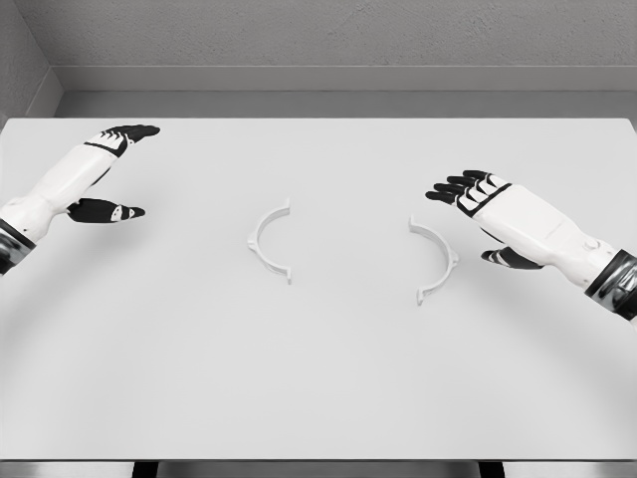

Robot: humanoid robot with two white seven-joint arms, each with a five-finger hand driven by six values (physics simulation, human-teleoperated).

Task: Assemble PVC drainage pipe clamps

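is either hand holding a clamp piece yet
No. The left hand and right hand are open and empty; both clamp halves lie untouched on the table.

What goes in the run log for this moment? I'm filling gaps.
left hand open | right hand open | two white half-ring pipe clamp pieces apart on white table, untouched

Two white PVC clamp halves, each a thin semicircular band with small end tabs, are laid flat on the table, well apart. The left half (267, 242) opens rightward; the right half (438, 259) opens leftward, set slightly lower.
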